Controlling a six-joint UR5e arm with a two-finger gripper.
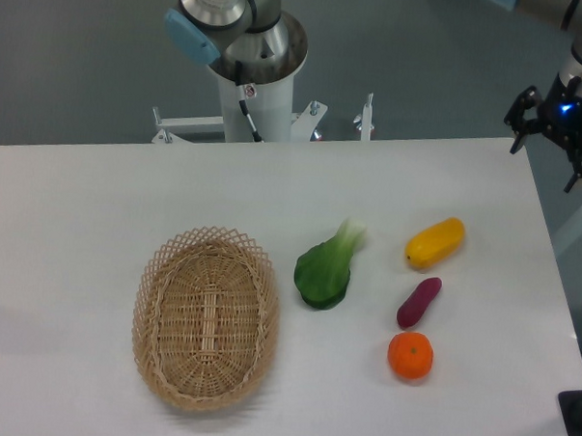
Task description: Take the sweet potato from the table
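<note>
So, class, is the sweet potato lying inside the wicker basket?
No, the sweet potato lies on the bare table, right of the basket.

grey floor [76, 54], even indoor light

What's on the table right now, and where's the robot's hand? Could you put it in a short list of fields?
surface: white table
target: purple sweet potato, lying on the table between the yellow fruit and the orange
other items: empty wicker basket; leafy green vegetable
hand: at the far right corner, away from all items, holding nothing
hand fingers: open
task progress: sweet potato not yet touched
</note>
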